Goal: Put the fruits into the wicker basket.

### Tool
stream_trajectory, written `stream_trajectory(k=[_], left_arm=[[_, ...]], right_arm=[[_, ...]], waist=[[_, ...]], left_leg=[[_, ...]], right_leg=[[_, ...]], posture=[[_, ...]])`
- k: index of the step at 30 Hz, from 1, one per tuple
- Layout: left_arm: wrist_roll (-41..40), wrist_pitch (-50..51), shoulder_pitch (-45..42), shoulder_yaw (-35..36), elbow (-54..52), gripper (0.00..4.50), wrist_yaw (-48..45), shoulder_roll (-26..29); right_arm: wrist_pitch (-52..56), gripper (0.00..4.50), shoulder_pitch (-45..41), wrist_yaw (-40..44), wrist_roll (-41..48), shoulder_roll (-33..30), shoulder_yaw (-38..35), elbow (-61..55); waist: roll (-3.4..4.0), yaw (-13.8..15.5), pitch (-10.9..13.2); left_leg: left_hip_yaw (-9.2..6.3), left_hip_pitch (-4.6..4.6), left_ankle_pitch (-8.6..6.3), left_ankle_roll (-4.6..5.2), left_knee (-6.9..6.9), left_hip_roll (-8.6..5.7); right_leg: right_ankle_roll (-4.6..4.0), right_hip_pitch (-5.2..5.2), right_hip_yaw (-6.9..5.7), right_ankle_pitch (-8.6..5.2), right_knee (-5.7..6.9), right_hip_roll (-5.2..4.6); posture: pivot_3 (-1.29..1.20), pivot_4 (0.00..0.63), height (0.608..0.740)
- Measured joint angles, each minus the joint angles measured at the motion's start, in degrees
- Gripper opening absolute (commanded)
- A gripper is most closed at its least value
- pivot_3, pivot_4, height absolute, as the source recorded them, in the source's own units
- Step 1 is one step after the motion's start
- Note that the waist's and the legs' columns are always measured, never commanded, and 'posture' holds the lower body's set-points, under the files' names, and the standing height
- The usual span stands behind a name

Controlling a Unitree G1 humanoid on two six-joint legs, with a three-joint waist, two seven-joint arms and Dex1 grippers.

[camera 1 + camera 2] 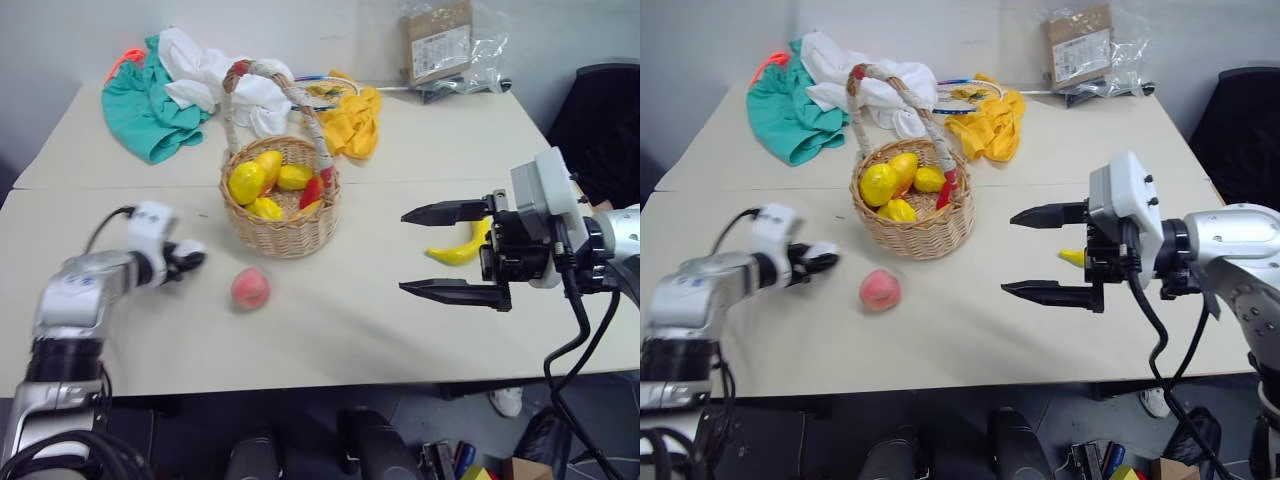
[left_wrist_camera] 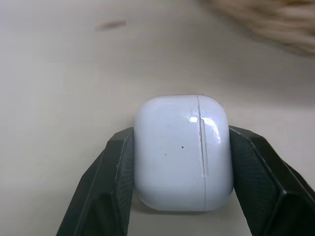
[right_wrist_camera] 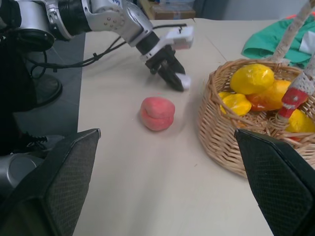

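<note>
The pink-red peach (image 1: 250, 288) lies on the table in front of the wicker basket (image 1: 285, 235), a little to its left. The basket holds several yellow fruits. To the right of the basket, the yellow banana (image 1: 462, 245) rests on the table, partly hidden behind my right gripper (image 1: 404, 250). That gripper hangs open above the table, its fingers pointing toward the basket with nothing between them. My left gripper (image 1: 190, 253) sits low at the table left of the peach. It is shut on a small white rounded case (image 2: 182, 152).
At the back of the table lie a green cloth (image 1: 150, 105), a white cloth (image 1: 215, 75) and a yellow cloth (image 1: 355, 120). A bagged cardboard package (image 1: 440, 40) sits at the far right. A black chair (image 1: 600, 110) stands beyond the table's right edge.
</note>
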Motion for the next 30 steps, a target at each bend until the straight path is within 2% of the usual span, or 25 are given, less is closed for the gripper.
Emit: stream_trajectory(k=[3,5,11,12,14,16,18,21,25,30], left_arm=[[0.6,0.1,7.7,9.5,-1.0,2.35,4.0,1.8],[1.6,-0.4,11.1,13.3,-0.3,2.35,5.6,3.1],[1.9,-1.4,12.5,15.9,-0.9,4.26,8.3,1.5],[1.9,-1.2,13.1,16.3,-1.8,4.48,8.6,1.5],[1.4,-1.8,15.1,17.8,-3.3,4.48,7.7,1.5],[-1.3,-3.5,16.7,20.2,-5.3,4.48,4.2,1.5],[-8.3,-4.9,19.5,24.3,-12.6,4.48,-5.0,2.0],[-18.6,-4.9,23.3,26.7,-24.5,4.48,-19.1,7.9],[-26.1,-4.7,20.9,18.6,-31.3,4.48,-29.3,12.9],[-23.1,-7.4,10.9,0.4,-26.8,4.48,-32.3,14.0]], right_arm=[[-0.9,4.50,-0.2,0.6,-0.9,1.3,1.7,0.6],[-1.0,4.50,-0.3,1.1,-1.4,2.0,2.4,1.6],[-1.7,4.50,-2.1,2.5,-3.5,3.6,5.0,4.5],[-1.8,4.50,-2.2,2.8,-3.7,3.6,5.3,4.7],[-1.8,4.50,-2.2,3.3,-3.9,3.6,5.7,5.0],[-1.8,4.50,-2.3,3.6,-4.1,3.6,5.7,5.8],[-1.8,4.50,-2.1,4.2,-4.5,3.4,5.7,6.6],[-1.8,4.50,-2.0,4.9,-4.8,3.0,5.5,6.7],[-1.4,4.50,-1.7,4.8,-4.7,2.9,5.2,6.6],[-0.1,4.50,-0.5,3.1,-4.3,2.6,3.5,5.6]], waist=[[-0.04,-0.3,0.0],[-0.04,0.0,0.0],[-0.14,1.8,-0.1],[-0.17,1.8,-0.1],[-0.18,1.7,-0.1],[-0.25,1.6,-0.1],[-0.44,1.5,-0.1],[-0.38,1.4,-0.1],[-0.06,1.7,-0.1],[-0.08,1.5,-0.1]], left_leg=[[-0.01,0.15,0.02,-0.07,-0.15,0.00],[-0.04,0.14,0.02,-0.07,-0.17,-0.04],[-0.16,0.12,-0.07,0.10,-0.16,-0.22],[-0.16,0.11,-0.08,0.11,-0.19,-0.22],[-0.15,0.09,-0.09,0.10,-0.27,-0.20],[-0.16,0.06,-0.09,0.06,-0.29,-0.15],[-0.22,0.01,-0.09,-0.01,-0.28,-0.11],[-0.25,0.03,-0.08,-0.10,-0.31,-0.14],[-0.28,0.17,-0.02,-0.01,-0.35,-0.24],[-0.23,0.14,0.02,0.00,-0.36,-0.20]], right_leg=[[-0.06,0.02,0.03,-0.04,0.00,0.00],[-0.08,0.02,0.00,-0.04,0.00,-0.07],[-0.06,0.11,-0.11,-0.03,-0.07,-0.34],[-0.06,0.11,-0.11,-0.03,-0.09,-0.34],[-0.07,0.09,-0.12,-0.03,-0.15,-0.34],[-0.08,0.06,-0.15,-0.04,-0.17,-0.33],[-0.14,0.03,-0.21,-0.06,-0.18,-0.33],[-0.18,0.06,-0.20,-0.09,-0.23,-0.36],[-0.20,0.20,-0.20,-0.10,-0.21,-0.39],[-0.17,0.14,-0.13,-0.06,-0.19,-0.14]], posture=[[0.00,0.150,0.740],[0.00,0.150,0.740],[0.00,0.150,0.740],[0.00,0.150,0.740],[0.00,0.150,0.740],[0.00,0.150,0.740],[0.00,0.150,0.740],[0.00,0.150,0.740],[0.00,0.150,0.740],[0.00,0.150,0.740]])
